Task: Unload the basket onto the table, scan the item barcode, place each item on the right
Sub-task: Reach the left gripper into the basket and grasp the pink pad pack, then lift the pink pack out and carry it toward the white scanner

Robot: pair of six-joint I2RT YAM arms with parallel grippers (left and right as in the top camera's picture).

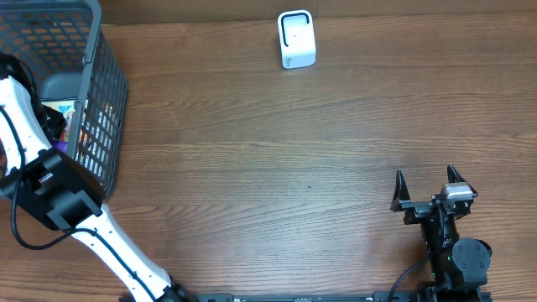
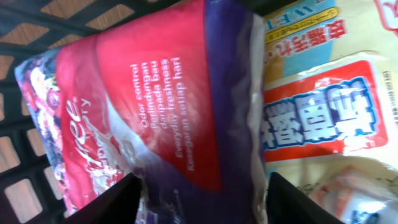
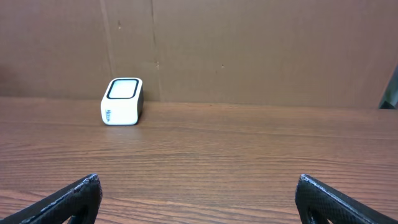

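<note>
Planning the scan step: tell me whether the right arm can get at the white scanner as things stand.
Probably yes. The right tool stands open, with only wooden table between it and the scanner. Nothing blocks the way, though the stretch looks long.

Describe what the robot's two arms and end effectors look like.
The left arm has white links, black boxy joints and a looping black cable. The right arm is black; its end effector has two pointed black fingers and a silver-grey block.
</note>
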